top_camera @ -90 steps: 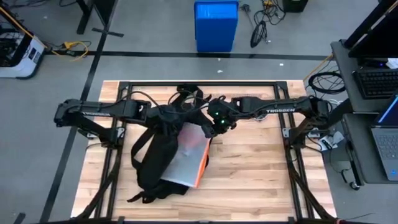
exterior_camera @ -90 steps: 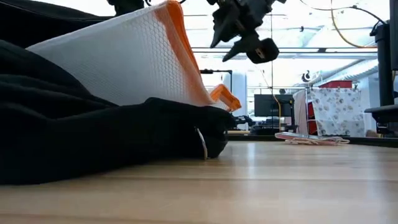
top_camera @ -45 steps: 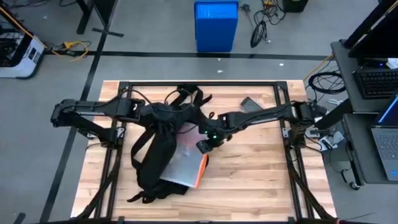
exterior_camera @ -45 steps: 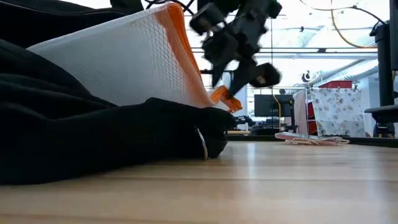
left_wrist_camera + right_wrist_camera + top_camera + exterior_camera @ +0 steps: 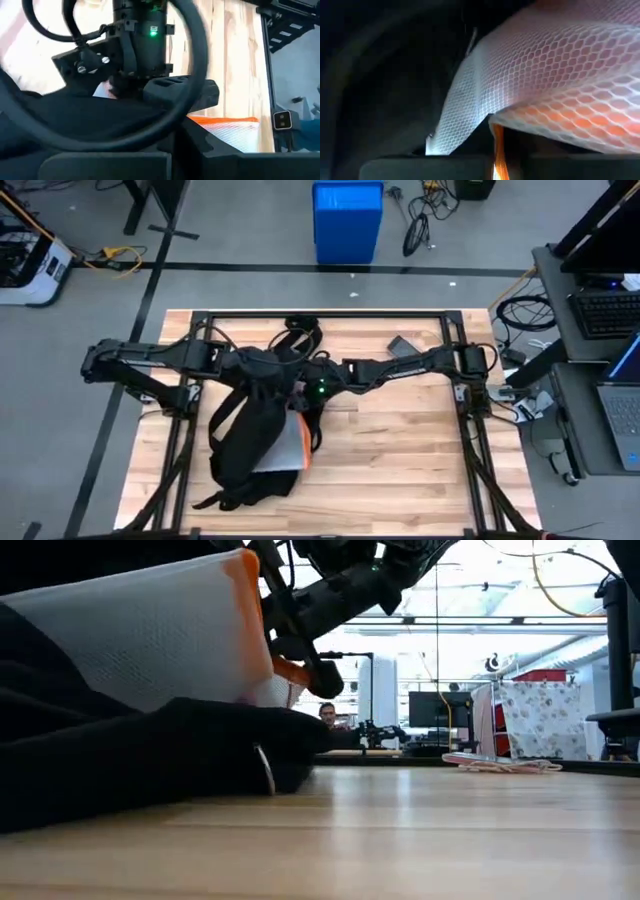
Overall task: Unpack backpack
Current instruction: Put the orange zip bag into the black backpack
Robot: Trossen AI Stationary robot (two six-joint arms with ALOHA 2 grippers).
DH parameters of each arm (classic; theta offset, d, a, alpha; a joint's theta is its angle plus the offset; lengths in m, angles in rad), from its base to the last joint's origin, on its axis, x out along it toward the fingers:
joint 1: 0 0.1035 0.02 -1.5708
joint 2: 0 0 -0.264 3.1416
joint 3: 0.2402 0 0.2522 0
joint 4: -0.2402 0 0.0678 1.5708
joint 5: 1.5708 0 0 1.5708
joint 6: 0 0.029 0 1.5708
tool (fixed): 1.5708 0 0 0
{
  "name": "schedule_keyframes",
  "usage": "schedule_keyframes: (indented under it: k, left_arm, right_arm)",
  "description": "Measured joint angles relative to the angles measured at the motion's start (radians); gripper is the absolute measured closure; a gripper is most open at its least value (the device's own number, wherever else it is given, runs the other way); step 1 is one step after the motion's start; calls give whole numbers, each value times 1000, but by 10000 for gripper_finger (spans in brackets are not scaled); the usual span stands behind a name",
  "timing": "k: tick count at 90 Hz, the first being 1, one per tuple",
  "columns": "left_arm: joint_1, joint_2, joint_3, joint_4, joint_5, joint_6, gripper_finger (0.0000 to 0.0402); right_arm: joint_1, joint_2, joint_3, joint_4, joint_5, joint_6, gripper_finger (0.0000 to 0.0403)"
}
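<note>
My right end effector (image 5: 308,402) sits at the mesh pouch (image 5: 287,446) poking out of the one backpack (image 5: 250,450) on the bench (image 5: 400,470); I can't tell its grip. My left end effector (image 5: 268,370) is lost against black fabric. One pouch, two arms.

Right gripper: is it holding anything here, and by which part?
Cannot be told for sure. The right gripper sits at the orange-edged corner of the white mesh pouch sticking out of the backpack, but no closed grip shows.
</note>
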Motion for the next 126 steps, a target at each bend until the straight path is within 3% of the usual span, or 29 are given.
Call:
schedule_keyframes:
  k: [16,32,44,78,88,105,126]
  left_arm:
    - [-9,3,0,84,5,70,402]
    - [-10,-3,4,141,6,109,402]
    - [-9,-4,3,171,21,123,402]
    - [-1,-48,0,-3,15,-194,396]
    - [-3,-72,-1,-76,19,-241,362]
    - [-5,-105,-1,-188,5,-244,270]
    - [-5,-159,0,-191,-14,-240,191]
  right_arm:
    - [0,-2,0,39,12,14,401]
    - [10,-2,-2,192,17,37,402]
    - [10,5,-1,188,20,33,403]
    - [-8,13,6,157,-53,-31,403]
    - [-12,10,7,141,-70,-38,403]
    - [-16,10,7,135,-88,-36,403]
    - [-23,10,6,128,-94,-22,403]
